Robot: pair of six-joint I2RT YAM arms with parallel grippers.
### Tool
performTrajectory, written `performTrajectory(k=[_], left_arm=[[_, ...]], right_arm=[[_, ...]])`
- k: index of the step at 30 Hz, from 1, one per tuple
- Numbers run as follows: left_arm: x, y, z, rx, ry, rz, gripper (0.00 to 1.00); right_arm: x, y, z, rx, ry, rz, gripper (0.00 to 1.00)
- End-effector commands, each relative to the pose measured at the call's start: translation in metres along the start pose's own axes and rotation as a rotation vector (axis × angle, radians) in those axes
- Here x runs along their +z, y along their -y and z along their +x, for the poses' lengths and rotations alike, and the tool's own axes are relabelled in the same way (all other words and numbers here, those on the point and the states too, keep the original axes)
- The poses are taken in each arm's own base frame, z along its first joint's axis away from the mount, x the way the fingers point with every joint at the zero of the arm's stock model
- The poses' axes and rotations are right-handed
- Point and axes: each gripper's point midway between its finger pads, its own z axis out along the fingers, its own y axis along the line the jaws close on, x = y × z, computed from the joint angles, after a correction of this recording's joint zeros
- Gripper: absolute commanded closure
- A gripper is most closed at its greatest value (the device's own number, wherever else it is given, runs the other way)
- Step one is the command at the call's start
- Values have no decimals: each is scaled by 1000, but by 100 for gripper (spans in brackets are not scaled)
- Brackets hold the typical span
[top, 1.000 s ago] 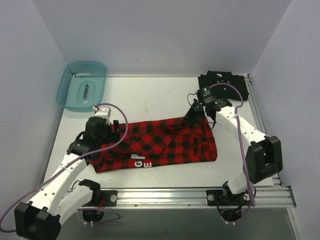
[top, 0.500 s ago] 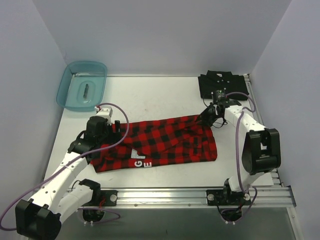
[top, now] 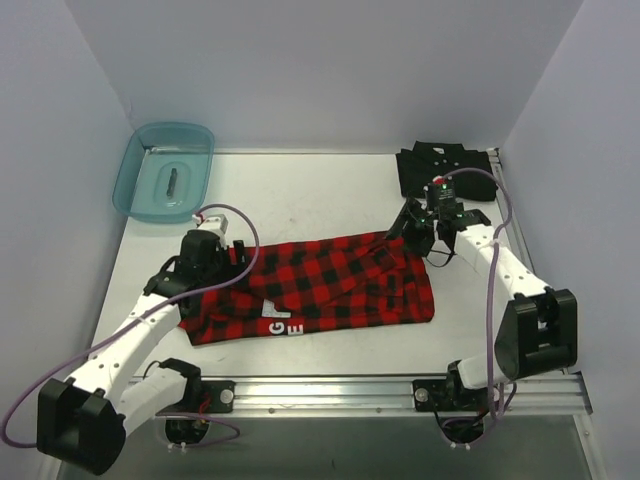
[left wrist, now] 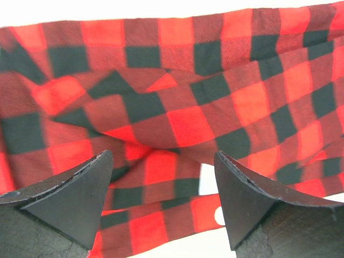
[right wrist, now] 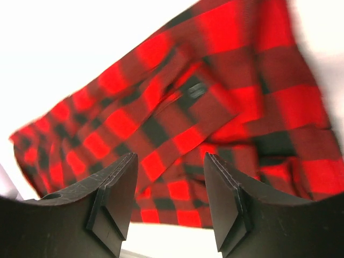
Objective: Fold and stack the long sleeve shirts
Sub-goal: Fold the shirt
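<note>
Pose | left hand (left wrist: 162, 157) spread wide, low over plaid shirt (top: 320, 285) | right hand (right wrist: 169, 157) parted, empty, above shirt's right end

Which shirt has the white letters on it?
The red-and-black plaid shirt spread mid-table; the black shirt in the far right corner shows none.

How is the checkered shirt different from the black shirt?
The plaid shirt is red-and-black checks with white letters; the black shirt is plain. The plaid shirt lies stretched out long across the middle; the black shirt is a small bundle in the far right corner. Both lie on the table.
</note>
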Motion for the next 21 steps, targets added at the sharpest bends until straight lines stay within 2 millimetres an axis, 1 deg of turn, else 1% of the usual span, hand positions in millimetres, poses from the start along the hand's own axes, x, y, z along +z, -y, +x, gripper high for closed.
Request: performTrajectory(k=[1, 2, 3, 4, 5, 6, 8, 9, 10, 11, 12, 13, 14, 15, 16, 17, 19, 20, 21], left_arm=[[6, 35, -14, -172, -10, 115, 15], [10, 41, -14, -191, -18, 127, 17], [17, 44, -9, -235, -48, 121, 18], [22, 48, -10, -257, -46, 128, 20], [26, 49, -9, -279, -52, 128, 21], [33, 47, -3, -325, -67, 104, 22], [46, 35, 8, -386, -61, 54, 27], [49, 31, 12, -412, -60, 36, 28], [54, 22, 26, -437, -68, 10, 29], [57, 12, 30, -485, -56, -22, 30], [59, 6, 36, -509, -53, -38, 31], [62, 0, 41, -537, -46, -52, 31], [64, -9, 58, -575, -71, -82, 31], [65, -19, 64, -604, -76, -109, 32], [65, -24, 71, -621, -89, -126, 32], [65, -31, 84, -641, -111, -152, 32], [63, -45, 95, -677, -137, -203, 32], [61, -48, 94, -687, -135, -211, 32], [57, -51, 95, -691, -143, -225, 32]], right_arm=[[-6, -31, 36, -171, -53, -166, 49], [-3, -47, 32, -172, -18, -236, 50], [0, -51, 36, -168, -25, -266, 50], [9, -55, 42, -164, -39, -282, 51], [14, -65, 37, -166, -13, -337, 51], [29, -57, 46, -127, -50, -319, 51], [43, -56, 43, -102, -49, -331, 52], [57, -48, 49, -77, -79, -310, 53], [63, -45, 49, -67, -85, -305, 53], [69, -42, 46, -57, -78, -303, 53], [78, -30, 49, -42, -91, -270, 54], [81, -25, 49, -38, -93, -260, 54], [85, -16, 46, -25, -86, -243, 54], [87, -9, 46, -22, -84, -226, 54], [88, 2, 48, -23, -79, -197, 54], [88, 10, 49, -18, -81, -172, 54], [83, 22, 41, -39, -43, -123, 54], [78, 28, 44, -48, -56, -96, 54], [71, 23, 40, -64, -38, -104, 54]])
